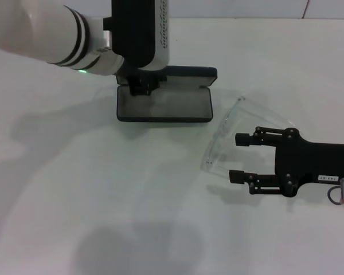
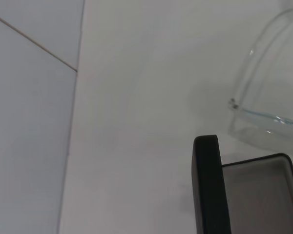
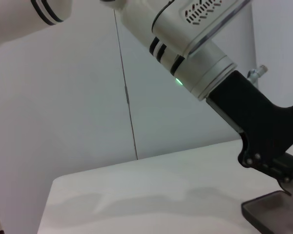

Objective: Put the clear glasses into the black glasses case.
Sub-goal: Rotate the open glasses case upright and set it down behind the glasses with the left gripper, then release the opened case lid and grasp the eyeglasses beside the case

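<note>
The black glasses case (image 1: pixel 163 106) lies open at the back middle of the table, its lid upright behind the grey-lined tray. My left gripper (image 1: pixel 142 86) hangs over the tray's back left corner, close to the lid. To the right of the case, the clear glasses (image 1: pixel 221 134) rest on the table. My right gripper (image 1: pixel 236 157) is open and raised, its fingertips above the glasses with nothing held. The left wrist view shows the case (image 2: pixel 212 185) edge-on and the glasses (image 2: pixel 266 114) beyond it. In the right wrist view a corner of the case (image 3: pixel 271 214) sits under the left gripper (image 3: pixel 285 178).
The white table (image 1: pixel 103 200) carries only arm shadows in front and to the left. A pale wall with a thin seam (image 3: pixel 127 97) stands behind the table.
</note>
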Controlling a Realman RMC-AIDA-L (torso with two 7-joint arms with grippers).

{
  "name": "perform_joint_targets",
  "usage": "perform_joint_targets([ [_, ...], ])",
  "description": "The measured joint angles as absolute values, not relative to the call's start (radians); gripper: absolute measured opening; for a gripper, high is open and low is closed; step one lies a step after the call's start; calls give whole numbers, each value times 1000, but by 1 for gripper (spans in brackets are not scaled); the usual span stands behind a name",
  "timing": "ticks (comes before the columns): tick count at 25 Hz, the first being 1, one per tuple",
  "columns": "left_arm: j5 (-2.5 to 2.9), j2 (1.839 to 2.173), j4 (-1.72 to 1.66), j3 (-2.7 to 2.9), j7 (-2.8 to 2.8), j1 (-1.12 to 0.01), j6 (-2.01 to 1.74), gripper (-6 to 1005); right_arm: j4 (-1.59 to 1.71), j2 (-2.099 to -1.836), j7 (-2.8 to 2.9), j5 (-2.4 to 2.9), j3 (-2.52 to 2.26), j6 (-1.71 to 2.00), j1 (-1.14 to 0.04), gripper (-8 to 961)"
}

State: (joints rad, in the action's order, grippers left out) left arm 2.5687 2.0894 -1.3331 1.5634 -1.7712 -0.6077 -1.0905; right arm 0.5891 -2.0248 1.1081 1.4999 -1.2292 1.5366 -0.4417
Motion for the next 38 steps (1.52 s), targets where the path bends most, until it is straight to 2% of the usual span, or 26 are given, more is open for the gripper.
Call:
perform_joint_targets([
  [22,2556,2091,-1264,1617,-1780,-614,-992,207,581,-2020,1082,1423,-1222,1537,-432,730],
  [28,2552,2091,-1270,1618,-1783,-602,-947,248,581,-2020,1082,1422,-1221,1535,-432,730],
  [31,2505,2092,-1306,1604,-1784,-569,-920,300,581,-2019,1081,1422,-1221,1536,-431,730],
  [38,1975,2085,-1362,1352,-1707,-477,-1054,423,581,-2011,1149,1422,-1221,1529,-433,730],
])
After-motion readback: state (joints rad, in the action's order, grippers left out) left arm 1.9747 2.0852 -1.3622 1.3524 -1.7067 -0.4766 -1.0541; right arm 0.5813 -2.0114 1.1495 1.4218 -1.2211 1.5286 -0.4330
